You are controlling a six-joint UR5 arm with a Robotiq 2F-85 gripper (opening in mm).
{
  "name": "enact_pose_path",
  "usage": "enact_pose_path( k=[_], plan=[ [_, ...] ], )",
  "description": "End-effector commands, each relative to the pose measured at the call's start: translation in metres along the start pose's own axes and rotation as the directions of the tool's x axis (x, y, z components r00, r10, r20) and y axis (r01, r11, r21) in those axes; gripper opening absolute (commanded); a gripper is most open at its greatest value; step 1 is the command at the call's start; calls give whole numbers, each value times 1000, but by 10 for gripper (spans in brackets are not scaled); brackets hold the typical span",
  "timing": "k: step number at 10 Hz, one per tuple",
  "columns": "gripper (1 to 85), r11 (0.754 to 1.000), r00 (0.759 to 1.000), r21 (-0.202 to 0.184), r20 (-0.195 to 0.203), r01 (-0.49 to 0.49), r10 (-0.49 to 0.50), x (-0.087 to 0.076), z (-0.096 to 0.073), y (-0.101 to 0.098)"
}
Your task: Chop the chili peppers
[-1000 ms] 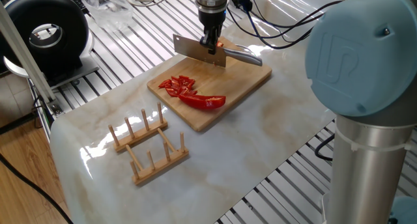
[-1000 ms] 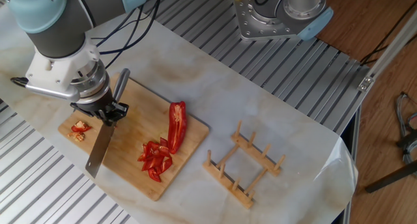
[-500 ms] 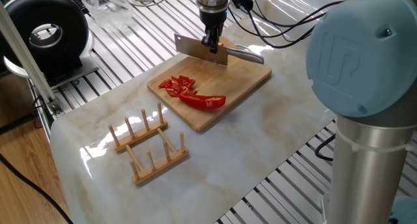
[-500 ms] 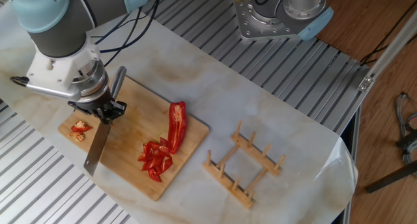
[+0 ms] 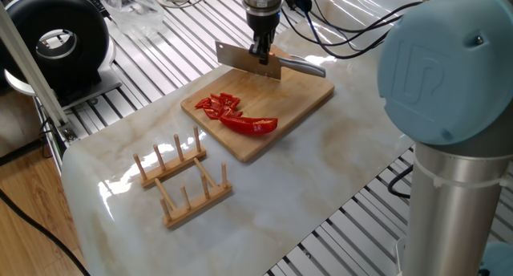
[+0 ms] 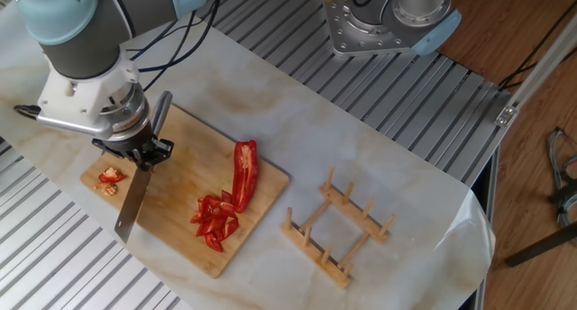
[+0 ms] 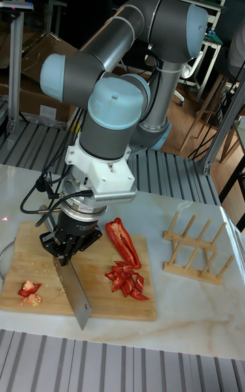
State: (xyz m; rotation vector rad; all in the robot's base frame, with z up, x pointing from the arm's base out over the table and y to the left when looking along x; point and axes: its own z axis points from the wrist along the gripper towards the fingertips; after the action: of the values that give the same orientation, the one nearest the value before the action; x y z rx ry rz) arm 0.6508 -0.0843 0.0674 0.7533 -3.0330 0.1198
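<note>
On a wooden cutting board (image 5: 309,95) (image 6: 176,242) (image 7: 20,249) lie the chili peppers: one long red half (image 5: 252,125) (image 6: 244,170) (image 7: 124,240) and a pile of small cut bits (image 5: 218,105) (image 6: 215,220) (image 7: 124,280) beside it. A few red scraps (image 6: 110,177) (image 7: 28,289) sit at the board's other end. My gripper (image 5: 262,53) (image 6: 142,154) (image 7: 66,249) is shut on a cleaver (image 5: 248,61) (image 6: 131,211) (image 7: 75,295), holding it by the top edge of the blade, which hangs above the board, between the scraps and the peppers.
A wooden peg rack (image 5: 183,180) (image 6: 338,229) (image 7: 194,246) stands on the marble table (image 5: 321,172) beside the board. A black round device (image 5: 60,39) sits at the far left. A second arm's base (image 6: 388,22) stands behind the table.
The gripper and cleaver have shifted slightly away from the pepper pile. The peppers have not moved.
</note>
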Motion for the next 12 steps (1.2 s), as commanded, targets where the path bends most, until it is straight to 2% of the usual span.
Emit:
enact_pose_path(
  k=[1,12],
  plan=[
    [13,1000,1000,1,10,-1,1,-1,-1,-2],
    [13,999,1000,36,14,2,-3,-1,0,-12]
  ],
)
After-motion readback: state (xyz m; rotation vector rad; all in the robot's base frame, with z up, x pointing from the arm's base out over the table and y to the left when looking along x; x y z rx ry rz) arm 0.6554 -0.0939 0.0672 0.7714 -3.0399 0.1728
